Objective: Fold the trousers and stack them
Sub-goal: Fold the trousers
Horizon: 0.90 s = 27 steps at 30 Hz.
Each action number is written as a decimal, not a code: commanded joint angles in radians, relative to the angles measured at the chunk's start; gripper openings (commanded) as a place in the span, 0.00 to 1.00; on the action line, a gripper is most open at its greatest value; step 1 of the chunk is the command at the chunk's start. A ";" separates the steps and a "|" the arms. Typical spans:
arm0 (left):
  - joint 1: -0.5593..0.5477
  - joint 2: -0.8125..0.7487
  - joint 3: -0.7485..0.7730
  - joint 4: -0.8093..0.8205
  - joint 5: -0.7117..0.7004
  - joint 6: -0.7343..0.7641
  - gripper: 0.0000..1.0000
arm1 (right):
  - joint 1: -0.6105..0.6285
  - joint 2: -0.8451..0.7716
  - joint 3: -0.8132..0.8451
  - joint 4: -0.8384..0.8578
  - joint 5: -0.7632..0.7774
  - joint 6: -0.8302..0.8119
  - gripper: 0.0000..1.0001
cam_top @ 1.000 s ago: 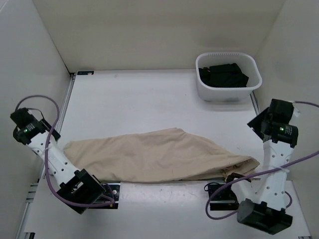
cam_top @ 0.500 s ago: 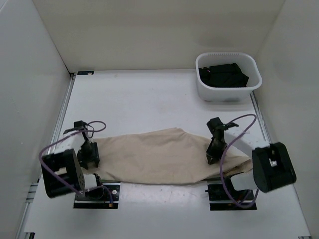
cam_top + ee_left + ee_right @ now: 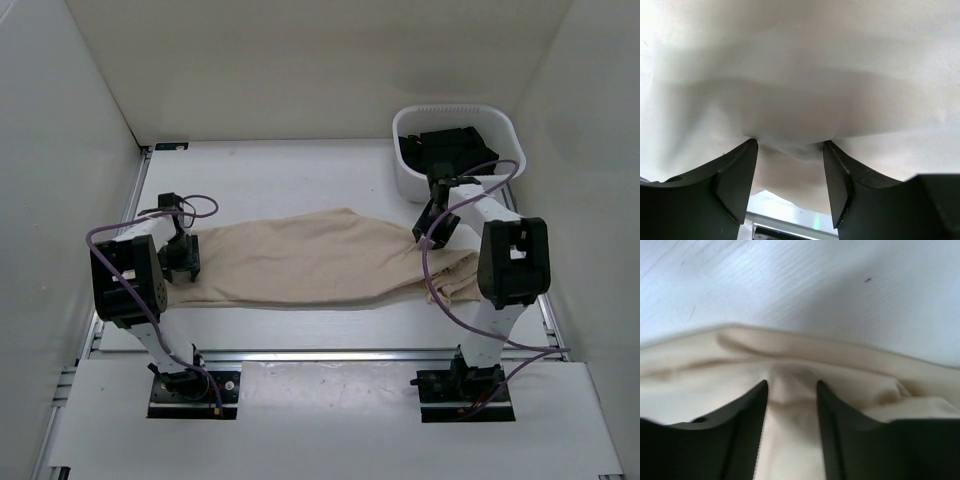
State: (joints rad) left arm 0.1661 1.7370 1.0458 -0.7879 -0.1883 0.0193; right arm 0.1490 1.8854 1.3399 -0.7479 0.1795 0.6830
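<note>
The light beige trousers (image 3: 310, 265) lie stretched left to right across the middle of the table, folded lengthwise. My left gripper (image 3: 183, 262) is at their left end and is part open around a bunched fold of the cloth, seen between its jaws in the left wrist view (image 3: 790, 146). My right gripper (image 3: 430, 228) is at their right end, close to the tub, and is opening around a raised pinch of the cloth (image 3: 791, 387). A short bunched part of the trousers (image 3: 455, 280) lies to the right of that gripper.
A white tub (image 3: 440, 188) holding folded black garments (image 3: 447, 150) stands at the back right, just behind the right gripper. White walls enclose the table on three sides. A metal rail (image 3: 330, 355) runs along the near edge.
Both arms have reached forward and moved away from the near edge, and the trousers have shifted with them from the front edge to the table's middle, now stretched flatter.
</note>
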 commanded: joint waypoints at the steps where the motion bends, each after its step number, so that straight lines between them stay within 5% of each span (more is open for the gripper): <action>1: -0.007 0.039 -0.032 0.193 -0.028 -0.019 0.67 | -0.014 -0.140 -0.013 -0.057 0.031 -0.060 0.51; 8: 0.013 0.029 -0.052 0.184 -0.019 -0.019 0.70 | -0.114 -0.601 -0.160 -0.240 0.067 -0.054 0.71; 12: 0.024 0.018 -0.082 0.184 -0.008 -0.019 0.70 | -0.235 -0.791 -0.267 -0.334 0.089 -0.040 0.74; 18: 0.036 -0.002 -0.116 0.184 0.021 -0.019 0.70 | -0.296 -0.735 -0.448 -0.132 -0.020 -0.080 0.78; 24: 0.036 -0.021 -0.135 0.184 0.021 -0.019 0.71 | -0.327 -0.553 -0.426 0.039 -0.051 -0.103 0.78; 27: 0.036 -0.021 -0.135 0.184 0.032 -0.019 0.71 | -0.338 -0.497 -0.400 0.086 -0.060 -0.112 0.67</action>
State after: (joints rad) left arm 0.1947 1.6684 0.9680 -0.6724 -0.1627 0.0139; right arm -0.1745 1.3640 0.8890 -0.7689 0.1448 0.5957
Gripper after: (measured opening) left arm 0.710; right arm 0.693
